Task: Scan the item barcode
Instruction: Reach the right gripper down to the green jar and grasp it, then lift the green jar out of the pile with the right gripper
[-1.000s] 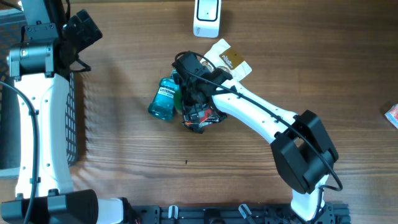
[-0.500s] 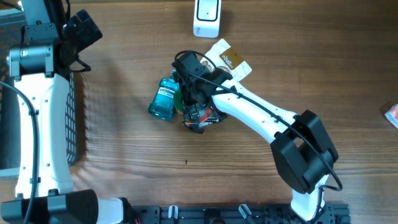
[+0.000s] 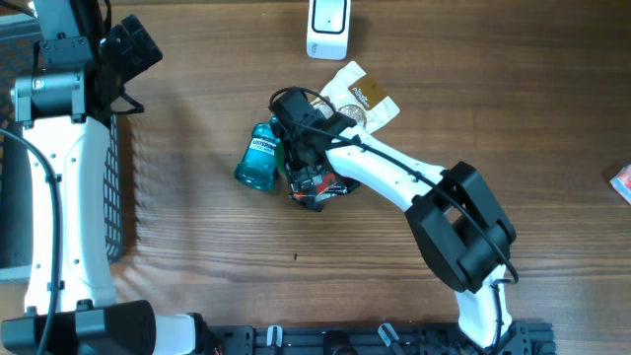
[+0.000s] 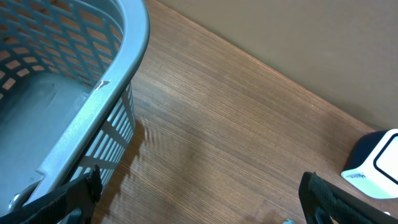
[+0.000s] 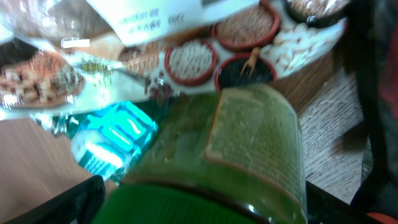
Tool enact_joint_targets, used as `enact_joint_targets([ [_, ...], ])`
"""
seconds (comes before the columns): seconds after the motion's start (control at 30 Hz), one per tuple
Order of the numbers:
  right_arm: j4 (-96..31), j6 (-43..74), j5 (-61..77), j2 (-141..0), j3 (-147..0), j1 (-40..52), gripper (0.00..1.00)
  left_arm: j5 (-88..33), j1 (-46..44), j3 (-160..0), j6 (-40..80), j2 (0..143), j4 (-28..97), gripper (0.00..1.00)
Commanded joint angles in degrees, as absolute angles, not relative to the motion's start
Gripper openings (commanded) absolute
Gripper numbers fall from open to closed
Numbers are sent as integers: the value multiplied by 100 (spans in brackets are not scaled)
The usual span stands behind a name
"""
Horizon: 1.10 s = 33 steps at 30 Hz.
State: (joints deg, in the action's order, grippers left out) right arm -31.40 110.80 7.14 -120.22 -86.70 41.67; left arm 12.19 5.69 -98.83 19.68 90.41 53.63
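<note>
1. Right hand [image 5: 205, 196] is low over the cluster of things in the middle of the bench [image 3: 197, 286]. Its fingers are spread wide, one on either side of the green bottle [image 5: 249, 143]. The wrist view does not show whether they press on the bottle's sides, so I cannot tell whether it is gripped.
2. The green bottle lies on its side with its label turned up toward the wrist camera. From above, only a sliver of green shows under the hand.
3. A blue bottle [image 3: 258, 160] lies on its side just to the left of the green one, label up. The two are so close that I cannot tell if they touch.
4. A food bag [image 3: 360, 94] printed with bowls of beans and grains lies just beyond the green bottle, on the side toward the scanner [image 3: 328, 25].
5. A red and black packet [image 3: 320, 185] lies on the near side of the cluster, partly under the right arm.
6. The scanner is white and stands at the far edge of the bench, apart from the cluster.
7. Left hand [image 4: 199, 186] is spread wide with nothing between its fingers. It is at the far left corner, beside the grey basket [image 4: 74, 93].
8. A small red thing [image 3: 622, 182] lies at the right edge of the bench, cut off by the frame.
</note>
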Motion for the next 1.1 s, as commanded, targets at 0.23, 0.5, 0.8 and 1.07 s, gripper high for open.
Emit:
enact_joint_targets([
  [0.23,-3105,9751,869,-12097,-8663,4086,70,1249,591,-9850,2043,9164,5354,100],
  [0.5,-3127,7369,1107,-12097,-8663,3911,69,1251,591,-9850,2040,9207,5343,100],
  [0.8,-3918,3927,1208,-12097,-8663,3846,78,1251,591,-9850,2040,9216,5343,100],
  [1.07,-5319,2084,764,-12097,-8663,3774,80,1249,591,-9850,2043,9218,5347,100],
])
